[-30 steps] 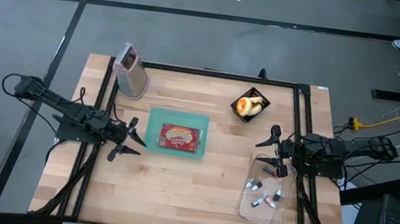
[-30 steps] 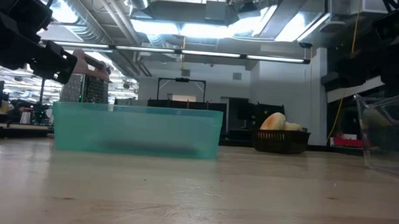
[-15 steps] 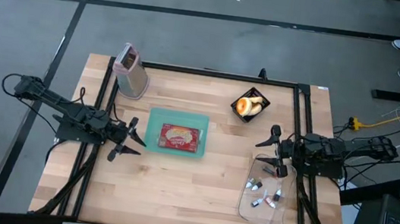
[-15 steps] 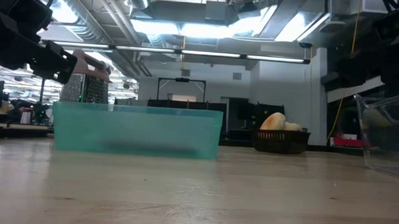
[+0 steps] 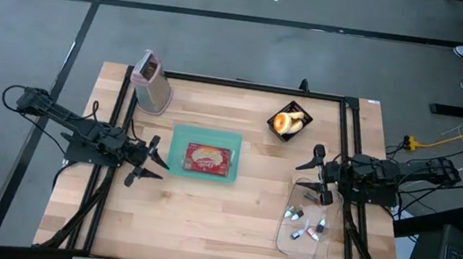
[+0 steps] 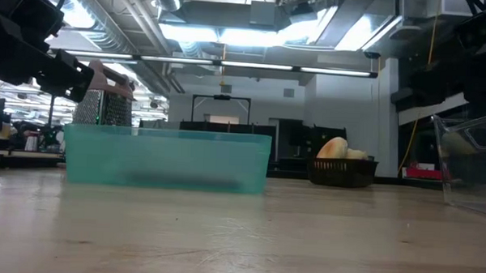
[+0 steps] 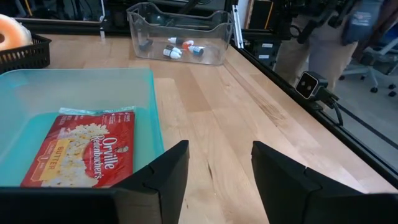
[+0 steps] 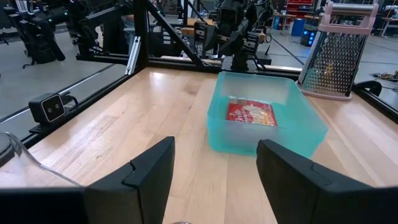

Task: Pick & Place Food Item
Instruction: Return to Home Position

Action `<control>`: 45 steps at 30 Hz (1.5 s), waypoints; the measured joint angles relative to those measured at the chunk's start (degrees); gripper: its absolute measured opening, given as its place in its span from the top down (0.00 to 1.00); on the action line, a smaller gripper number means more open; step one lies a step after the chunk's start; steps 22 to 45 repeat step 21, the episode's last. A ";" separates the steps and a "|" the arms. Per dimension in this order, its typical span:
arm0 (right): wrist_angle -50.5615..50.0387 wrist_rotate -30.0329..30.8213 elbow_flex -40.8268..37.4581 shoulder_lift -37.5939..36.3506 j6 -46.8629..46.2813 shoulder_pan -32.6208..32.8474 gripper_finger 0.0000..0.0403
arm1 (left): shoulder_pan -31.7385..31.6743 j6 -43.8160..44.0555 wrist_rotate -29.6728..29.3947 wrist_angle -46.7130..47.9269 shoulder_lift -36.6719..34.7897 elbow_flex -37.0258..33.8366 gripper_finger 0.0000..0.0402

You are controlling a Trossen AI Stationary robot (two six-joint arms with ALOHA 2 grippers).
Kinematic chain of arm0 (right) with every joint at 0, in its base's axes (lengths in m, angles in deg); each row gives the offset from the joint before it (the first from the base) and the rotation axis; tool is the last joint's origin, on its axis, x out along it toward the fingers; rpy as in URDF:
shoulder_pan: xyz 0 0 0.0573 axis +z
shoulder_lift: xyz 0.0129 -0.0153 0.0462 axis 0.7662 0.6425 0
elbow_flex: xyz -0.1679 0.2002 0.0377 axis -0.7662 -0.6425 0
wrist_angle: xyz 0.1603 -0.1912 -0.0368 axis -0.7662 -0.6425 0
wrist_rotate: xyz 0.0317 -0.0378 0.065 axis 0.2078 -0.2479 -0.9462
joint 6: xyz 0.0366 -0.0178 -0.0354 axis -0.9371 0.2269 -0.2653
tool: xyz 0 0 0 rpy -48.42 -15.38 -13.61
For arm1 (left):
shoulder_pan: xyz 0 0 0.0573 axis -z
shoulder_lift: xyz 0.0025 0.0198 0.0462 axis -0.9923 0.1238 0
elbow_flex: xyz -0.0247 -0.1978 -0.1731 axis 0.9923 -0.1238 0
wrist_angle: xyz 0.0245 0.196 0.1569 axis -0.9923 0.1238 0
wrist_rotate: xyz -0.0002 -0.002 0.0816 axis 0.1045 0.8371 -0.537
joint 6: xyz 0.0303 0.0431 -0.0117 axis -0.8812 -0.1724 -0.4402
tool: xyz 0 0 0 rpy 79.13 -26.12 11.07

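- Food coloring bottles (image 5: 307, 225) lie loose on the floor of the transparent bin (image 5: 305, 253), at about 4 o'clock on the table.
- My right pincer (image 5: 310, 176) hangs at 3 o'clock, over the bin's end nearest 12 o'clock — fingers spread wide, gripping nothing.
- My left pincer (image 5: 150, 162) sits at 9 o'clock, just beside the teal bin (image 5: 178, 149) — its fingers are apart too, and empty.
- The teal bin is at the centre, with a red popcorn packet (image 5: 208, 158) flat inside.
- A metal grater (image 5: 152, 82) stands at 11 o'clock.
- A black basket (image 5: 305, 110) with bread (image 5: 287, 122) is at 1 o'clock.
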 joint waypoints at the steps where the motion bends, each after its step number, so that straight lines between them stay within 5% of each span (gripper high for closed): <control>1: -0.01 0.00 0.00 0.00 0.00 0.02 0.44 | 0.00 0.00 0.00 0.00 0.00 0.00 0.58; 45: 0.00 0.00 0.00 0.00 -0.15 0.01 0.44 | 0.00 0.00 0.00 0.00 0.00 0.00 0.57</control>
